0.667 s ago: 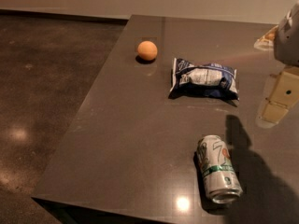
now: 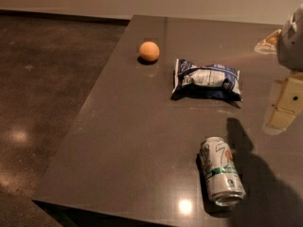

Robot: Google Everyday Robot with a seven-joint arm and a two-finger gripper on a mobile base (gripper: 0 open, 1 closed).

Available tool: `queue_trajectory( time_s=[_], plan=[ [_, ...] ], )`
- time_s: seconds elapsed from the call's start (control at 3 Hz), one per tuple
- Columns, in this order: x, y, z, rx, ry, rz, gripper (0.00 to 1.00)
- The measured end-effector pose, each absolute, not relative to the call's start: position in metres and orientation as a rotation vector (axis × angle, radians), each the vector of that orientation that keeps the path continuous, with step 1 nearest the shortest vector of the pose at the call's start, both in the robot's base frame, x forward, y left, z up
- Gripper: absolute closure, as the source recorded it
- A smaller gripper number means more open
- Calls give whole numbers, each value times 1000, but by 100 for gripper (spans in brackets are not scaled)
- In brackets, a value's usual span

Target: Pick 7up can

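The 7up can (image 2: 220,170) lies on its side near the front edge of the dark table (image 2: 128,141), its base toward the front. It is silver-white with a green band and a large "7". My gripper (image 2: 282,109) hangs at the right edge of the view, above the table, up and to the right of the can and well apart from it. It holds nothing. Its shadow falls on the table just right of the can.
A blue-and-white chip bag (image 2: 207,80) lies behind the can in the middle of the table. An orange ball (image 2: 149,51) sits farther back on the left. The table's left and front edges drop to a dark polished floor (image 2: 42,103).
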State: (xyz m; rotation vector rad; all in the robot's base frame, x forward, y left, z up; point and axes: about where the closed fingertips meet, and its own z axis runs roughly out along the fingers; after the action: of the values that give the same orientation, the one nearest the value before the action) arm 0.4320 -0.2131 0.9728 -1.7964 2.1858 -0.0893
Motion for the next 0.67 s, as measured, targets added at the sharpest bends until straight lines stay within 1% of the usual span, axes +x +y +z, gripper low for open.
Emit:
queue_trajectory(
  time_s=[0.67],
  plan=[
    [399, -185, 948, -2161, 1881, 25, 0]
  ],
)
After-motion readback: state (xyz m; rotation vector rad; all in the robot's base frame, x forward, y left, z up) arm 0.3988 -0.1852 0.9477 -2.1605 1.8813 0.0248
